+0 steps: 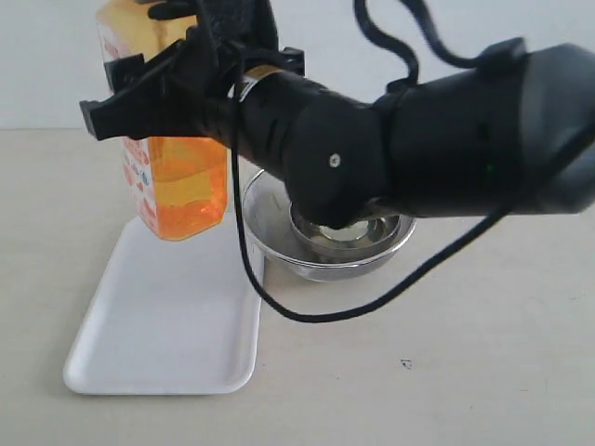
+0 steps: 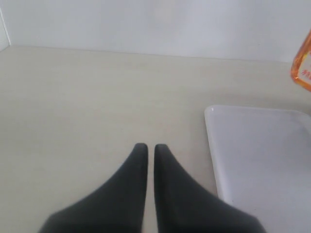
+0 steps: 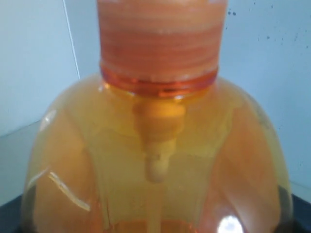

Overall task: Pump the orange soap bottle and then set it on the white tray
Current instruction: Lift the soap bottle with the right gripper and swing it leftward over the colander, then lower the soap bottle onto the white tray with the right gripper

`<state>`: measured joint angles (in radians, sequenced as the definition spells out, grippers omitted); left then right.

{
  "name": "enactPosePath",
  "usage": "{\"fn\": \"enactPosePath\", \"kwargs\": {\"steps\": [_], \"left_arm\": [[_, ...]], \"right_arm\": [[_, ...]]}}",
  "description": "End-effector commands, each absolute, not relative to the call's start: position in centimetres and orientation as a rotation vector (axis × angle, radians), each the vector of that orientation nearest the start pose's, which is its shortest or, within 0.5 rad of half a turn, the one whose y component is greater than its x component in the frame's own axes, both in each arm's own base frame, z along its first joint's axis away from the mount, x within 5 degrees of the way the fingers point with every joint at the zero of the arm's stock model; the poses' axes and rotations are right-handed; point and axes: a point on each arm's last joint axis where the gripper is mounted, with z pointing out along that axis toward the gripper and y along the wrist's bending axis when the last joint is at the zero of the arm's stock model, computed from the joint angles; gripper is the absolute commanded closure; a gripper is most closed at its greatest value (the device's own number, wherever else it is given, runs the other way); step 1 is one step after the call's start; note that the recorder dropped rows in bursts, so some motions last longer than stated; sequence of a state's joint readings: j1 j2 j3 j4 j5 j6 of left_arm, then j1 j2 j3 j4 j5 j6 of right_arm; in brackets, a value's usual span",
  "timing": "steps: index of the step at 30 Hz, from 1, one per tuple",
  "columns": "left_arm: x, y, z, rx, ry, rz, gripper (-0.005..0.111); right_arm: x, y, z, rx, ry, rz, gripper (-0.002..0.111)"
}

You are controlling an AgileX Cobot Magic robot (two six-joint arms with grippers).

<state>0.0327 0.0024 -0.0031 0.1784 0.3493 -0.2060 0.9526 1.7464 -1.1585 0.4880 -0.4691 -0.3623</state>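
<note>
Though unseen outside, left fingers together

Soft, even, bright light; shadows on the table are faint. In the exterior view the right arm, from twelve to three o'clock, is slightly blurred. The orange soap bottle is very close, out of focus, with small white glare.

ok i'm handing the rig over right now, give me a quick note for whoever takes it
Left gripper: shut, empty, over the table beside the white tray.
Right gripper: shut on the orange soap bottle, tilted in the air, well above the tray.
Done: bottle in grip; pumping cannot be confirmed.
Left: set the bottle on the tray and release, minding the steel bowl beside it.
</note>
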Motion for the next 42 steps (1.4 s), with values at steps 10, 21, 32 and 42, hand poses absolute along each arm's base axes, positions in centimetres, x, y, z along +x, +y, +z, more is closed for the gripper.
{"fn": "enactPosePath", "kwargs": {"steps": [10, 21, 32, 42], "left_arm": [[5.3, 0.7, 18.3, -0.113, 1.815, 0.046, 0.102], [5.3, 0.7, 18.3, -0.113, 1.815, 0.046, 0.102], [5.3, 0.7, 18.3, -0.113, 1.815, 0.046, 0.102], [5.3, 0.7, 18.3, -0.113, 1.815, 0.046, 0.102]], "right_arm": [[27.0, 35.8, 25.5, -0.448, 1.568, 0.542, 0.108], [26.6, 37.3, 21.6, -0.413, 1.586, 0.492, 0.108], [25.3, 38.1, 19.7, -0.359, 1.596, 0.416, 0.108], [25.1, 38.2, 18.8, -0.374, 1.636, 0.385, 0.108]]}}
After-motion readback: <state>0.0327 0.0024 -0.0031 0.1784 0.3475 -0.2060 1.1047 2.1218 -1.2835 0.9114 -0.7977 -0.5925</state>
